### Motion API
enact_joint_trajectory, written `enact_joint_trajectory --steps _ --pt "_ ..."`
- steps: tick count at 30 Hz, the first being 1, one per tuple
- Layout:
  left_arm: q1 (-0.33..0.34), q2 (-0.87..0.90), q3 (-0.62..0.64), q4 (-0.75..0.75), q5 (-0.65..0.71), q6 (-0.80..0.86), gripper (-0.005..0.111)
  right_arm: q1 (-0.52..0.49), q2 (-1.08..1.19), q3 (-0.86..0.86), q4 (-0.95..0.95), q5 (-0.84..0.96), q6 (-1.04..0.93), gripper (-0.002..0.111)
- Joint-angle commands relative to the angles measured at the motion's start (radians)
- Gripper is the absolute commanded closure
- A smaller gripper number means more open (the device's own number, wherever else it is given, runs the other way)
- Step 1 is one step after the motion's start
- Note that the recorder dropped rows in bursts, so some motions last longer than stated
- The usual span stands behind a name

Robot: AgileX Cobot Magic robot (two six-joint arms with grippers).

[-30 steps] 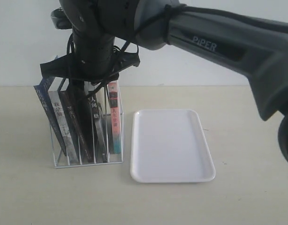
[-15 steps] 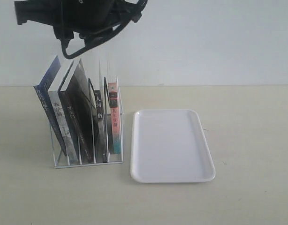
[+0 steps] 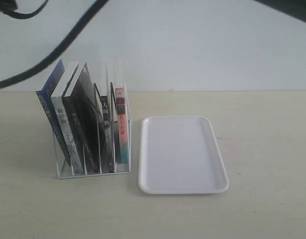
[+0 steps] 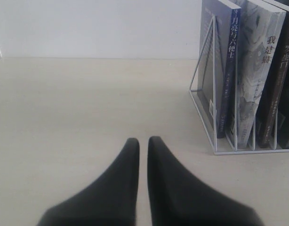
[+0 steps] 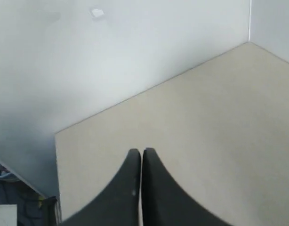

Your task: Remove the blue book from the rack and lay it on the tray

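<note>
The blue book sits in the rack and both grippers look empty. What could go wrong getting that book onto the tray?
1. The blue book leans packed against the grey-spined book, so pulling may drag that one along or tip the thin wire rack.
2. The left gripper and right gripper are shut; reaching in like that would likely only push the book.
3. The tray lies close beside the rack, so the book might catch its rim.

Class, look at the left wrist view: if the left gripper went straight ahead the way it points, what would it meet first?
For the left gripper the way looks free: bare table ahead, then the white wall. The rack stands off to one side, though depth is unclear.
</note>
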Motion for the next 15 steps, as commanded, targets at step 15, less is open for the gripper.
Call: enact_joint_trajectory --steps 15 --pt "-0.008 -0.002 0.004 0.003 -0.008 0.002 0.101 -0.035 0.395 -0.497 -0.779 0.308 0.573 0.108"
